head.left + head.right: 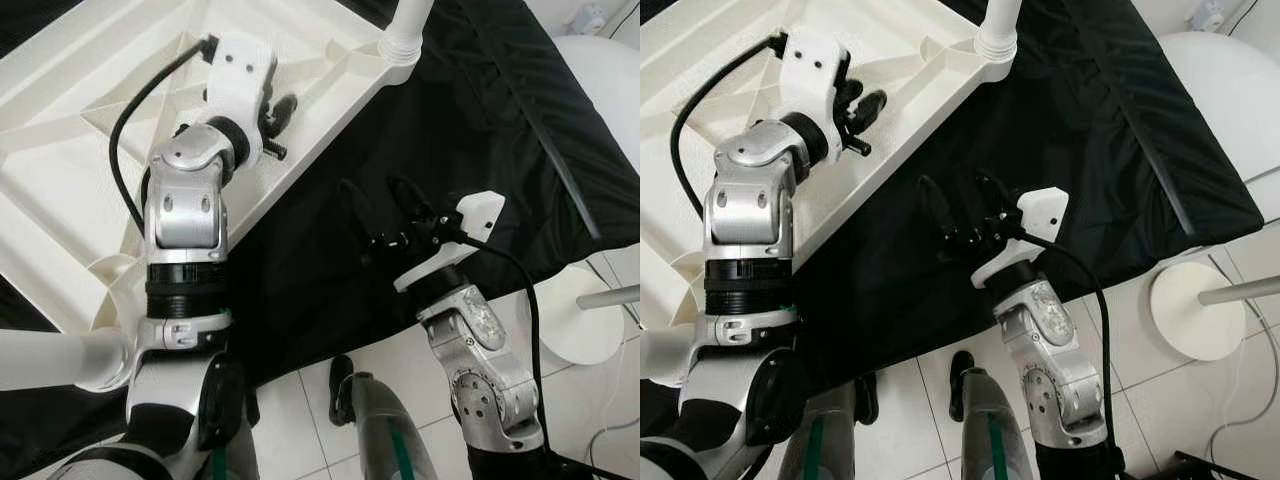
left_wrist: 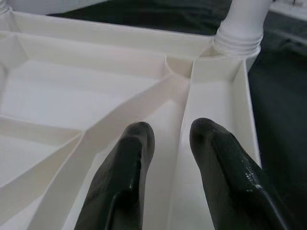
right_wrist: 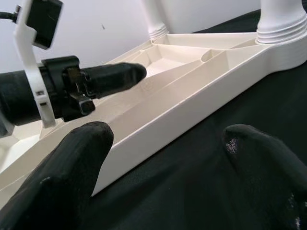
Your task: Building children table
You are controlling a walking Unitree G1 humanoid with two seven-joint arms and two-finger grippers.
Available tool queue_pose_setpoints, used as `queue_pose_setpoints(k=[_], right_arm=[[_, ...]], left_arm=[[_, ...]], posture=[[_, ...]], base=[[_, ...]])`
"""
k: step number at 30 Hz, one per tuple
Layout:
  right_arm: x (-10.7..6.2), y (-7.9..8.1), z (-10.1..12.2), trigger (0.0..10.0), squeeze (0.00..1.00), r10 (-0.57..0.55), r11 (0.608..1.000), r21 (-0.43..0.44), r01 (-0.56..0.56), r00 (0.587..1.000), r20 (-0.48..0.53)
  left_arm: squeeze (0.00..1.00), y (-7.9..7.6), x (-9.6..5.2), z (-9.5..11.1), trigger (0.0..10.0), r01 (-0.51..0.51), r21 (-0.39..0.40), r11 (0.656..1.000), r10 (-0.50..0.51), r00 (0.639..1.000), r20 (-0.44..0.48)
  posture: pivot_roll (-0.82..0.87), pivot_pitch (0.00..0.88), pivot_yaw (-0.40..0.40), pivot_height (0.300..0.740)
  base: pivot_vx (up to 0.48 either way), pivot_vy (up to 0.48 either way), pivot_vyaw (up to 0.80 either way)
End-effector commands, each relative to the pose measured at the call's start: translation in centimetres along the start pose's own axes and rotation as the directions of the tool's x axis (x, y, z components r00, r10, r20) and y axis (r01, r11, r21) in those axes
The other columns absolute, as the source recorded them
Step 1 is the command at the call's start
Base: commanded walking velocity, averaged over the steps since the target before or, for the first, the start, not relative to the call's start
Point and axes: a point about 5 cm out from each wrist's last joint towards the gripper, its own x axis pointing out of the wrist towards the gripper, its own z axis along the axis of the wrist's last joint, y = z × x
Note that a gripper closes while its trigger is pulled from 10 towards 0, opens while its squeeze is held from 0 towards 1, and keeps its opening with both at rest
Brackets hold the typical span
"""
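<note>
Tabletop (image 1: 70, 130) is lying upside down w/ left gripper (image 2: 171, 139) hovering slightly parted; right gripper (image 3: 165, 148) is spreading wide over black cloth (image 1: 480, 130).

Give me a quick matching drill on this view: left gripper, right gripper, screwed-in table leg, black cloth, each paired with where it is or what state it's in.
Things:
1. left gripper
2. right gripper
3. table leg
4. black cloth

Places or states:
A. spread under the tabletop
B. open, over the dark fabric beside the tabletop's edge
C. standing up from the tabletop's corner socket
D. over the ribbed underside of the tabletop, fingers slightly apart

Pairs: 1-D, 2-B, 3-C, 4-A
</note>
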Motion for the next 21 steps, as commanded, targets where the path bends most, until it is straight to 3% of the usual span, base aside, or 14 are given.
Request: queue_pose_setpoints(k=[1, 3, 5, 7, 8, 9, 13, 21], right_arm=[[-0.1, -0.3, -0.4, 10.0, 0.0, -0.004, 1.0, 0.0, 0.004, 1.0, -0.01], [0.0, -0.7, -0.5, 10.0, 0.0, -0.015, 1.0, -0.011, 0.015, 1.0, -0.012], [0.2, -1.9, -0.6, 10.0, 0.0, -0.054, 0.997, -0.057, 0.052, 0.998, -0.018], [0.2, -1.9, -0.6, 10.0, 0.0, -0.054, 0.997, -0.057, 0.052, 0.998, -0.018], [0.4, -2.7, -0.6, 10.0, 0.0, -0.078, 0.993, -0.089, 0.077, 0.997, -0.017], [0.4, -2.7, -0.6, 10.0, 0.0, -0.078, 0.993, -0.089, 0.077, 0.997, -0.017], [1.5, -4.9, -0.3, 10.0, 0.0, -0.173, 0.968, -0.183, 0.169, 0.985, -0.007], [2.1, -6.3, -0.5, 10.0, 0.0, -0.255, 0.944, -0.218, 0.246, 0.967, -0.013]], left_arm=[[0.0, -1.1, -0.5, 0.2, 10.0, 0.156, -0.026, 0.987, -0.155, 0.987, 0.038], [0.0, -1.3, -0.9, 0.5, 10.0, 0.171, -0.046, 0.984, -0.168, 0.983, 0.073], [0.0, -1.6, -1.4, 0.2, 10.0, 0.12, -0.057, 0.991, -0.113, 0.988, 0.11], [0.0, -1.6, -1.4, 0.2, 10.0, 0.12, -0.057, 0.991, -0.113, 0.988, 0.11], [0.0, -1.9, -1.4, -0.5, 10.0, 0.079, -0.107, 0.991, -0.069, 0.993, 0.094], [0.0, -1.9, -1.4, -0.5, 10.0, 0.079, -0.107, 0.991, -0.069, 0.993, 0.094], [0.0, -2.8, -2.3, -3.0, 10.0, -0.085, -0.112, 0.99, 0.092, 0.994, 0.055], [0.0, -2.1, -3.0, -2.6, 10.0, -0.207, -0.11, 0.972, 0.22, 0.968, 0.121]], posture=[[0.0, 0.284, -0.04, 0.74], [0.01, 0.278, -0.041, 0.74], [0.01, 0.267, -0.041, 0.74], [0.01, 0.267, -0.041, 0.74], [0.02, 0.255, -0.038, 0.74], [0.02, 0.255, -0.038, 0.74], [0.02, 0.223, -0.036, 0.74], [0.03, 0.194, -0.037, 0.74]], base=[[0.0, 0.0, 0.0], [0.0, 0.0, 0.0], [0.0, 0.0, 0.0], [0.0, 0.0, 0.0], [0.0, 0.0, 0.0], [0.0, 0.0, 0.0], [0.0, 0.0, 0.0], [0.0, 0.0, 0.0]])
